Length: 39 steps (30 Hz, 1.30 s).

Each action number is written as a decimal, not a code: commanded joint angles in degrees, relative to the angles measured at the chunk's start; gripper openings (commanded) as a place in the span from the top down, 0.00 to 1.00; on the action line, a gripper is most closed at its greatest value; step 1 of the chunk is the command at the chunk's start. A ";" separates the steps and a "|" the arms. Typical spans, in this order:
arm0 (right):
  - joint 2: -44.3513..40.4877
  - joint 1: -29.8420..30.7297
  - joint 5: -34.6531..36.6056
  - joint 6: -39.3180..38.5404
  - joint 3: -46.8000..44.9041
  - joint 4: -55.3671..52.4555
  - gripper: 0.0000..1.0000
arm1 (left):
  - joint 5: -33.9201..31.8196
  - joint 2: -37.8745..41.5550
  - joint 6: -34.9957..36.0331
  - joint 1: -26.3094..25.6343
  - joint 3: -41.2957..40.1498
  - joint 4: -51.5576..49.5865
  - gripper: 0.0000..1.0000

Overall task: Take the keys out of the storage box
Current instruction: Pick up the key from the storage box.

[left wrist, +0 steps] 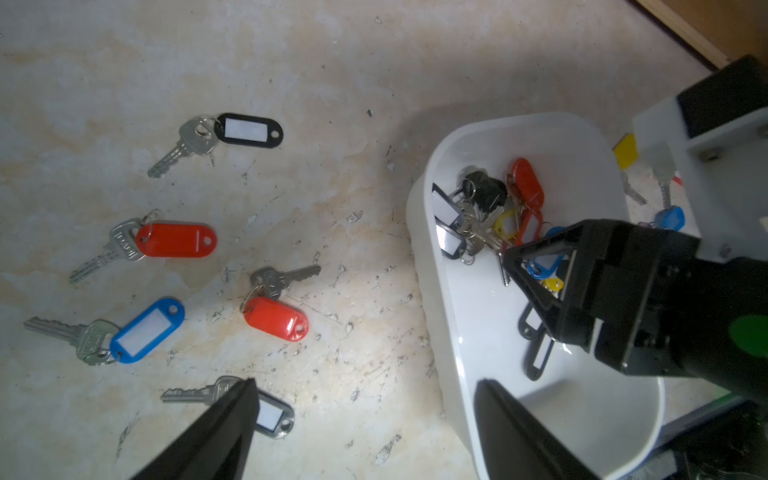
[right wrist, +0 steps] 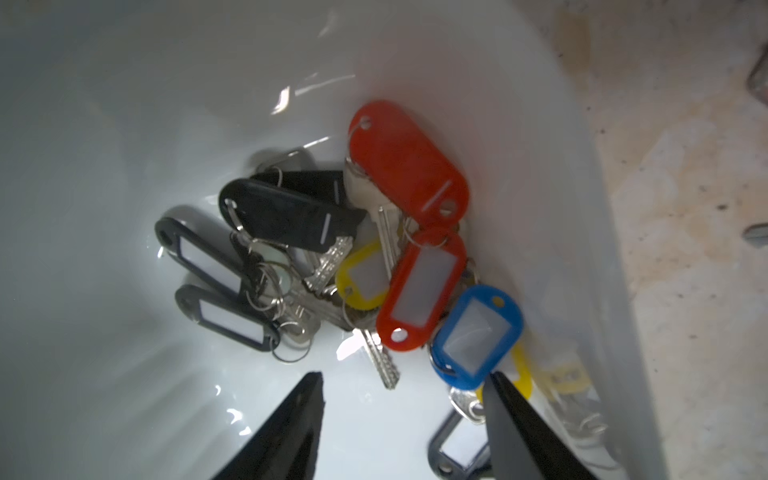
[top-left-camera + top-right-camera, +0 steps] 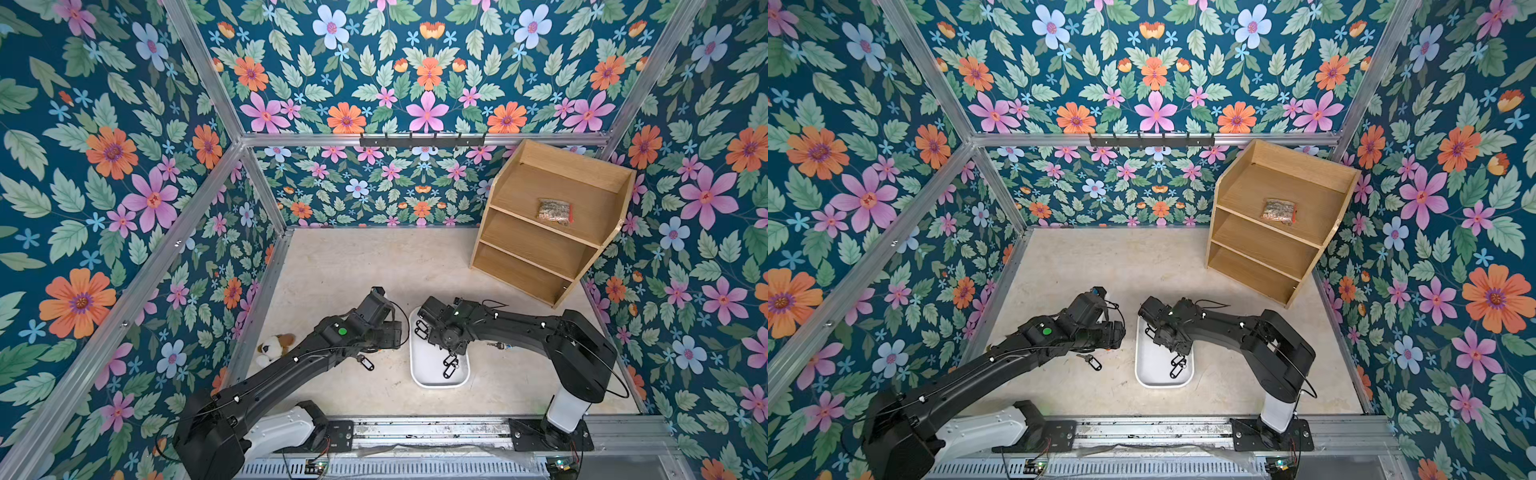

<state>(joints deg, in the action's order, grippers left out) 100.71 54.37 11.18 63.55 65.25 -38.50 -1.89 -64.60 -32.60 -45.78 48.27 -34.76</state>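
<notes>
The storage box (image 3: 428,368) is a shallow white tray between my two arms in both top views (image 3: 1152,368). A pile of keys (image 2: 419,291) with red, black, yellow and blue tags lies at one end of it. My right gripper (image 2: 405,376) is open low inside the box; a key's blade tip lies between its fingers, and one fingertip (image 2: 498,386) is by the blue tag (image 2: 478,332). My left gripper (image 1: 365,384) is open over the table beside the box, holding nothing. Several keys lie on the table there, among them a black-tagged one (image 1: 247,131), a red one (image 1: 174,240) and a blue one (image 1: 147,330).
More keys (image 3: 498,345) lie on the table on the box's other side. A wooden shelf unit (image 3: 548,249) stands at the back right with a clear bag (image 3: 555,212) on it. A plush dog (image 3: 274,347) lies by the left wall. A hook rail (image 3: 422,141) hangs on the back wall.
</notes>
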 commanded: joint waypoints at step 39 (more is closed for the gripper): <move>-8.49 1.88 0.66 -6.51 -2.82 1.70 1.00 | 1.10 -0.37 0.61 0.07 0.27 0.53 0.14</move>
<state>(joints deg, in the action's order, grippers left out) 92.38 56.18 10.92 57.89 62.15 -36.07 -0.95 -64.90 -31.64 -45.78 48.07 -34.33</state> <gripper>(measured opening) 0.067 0.856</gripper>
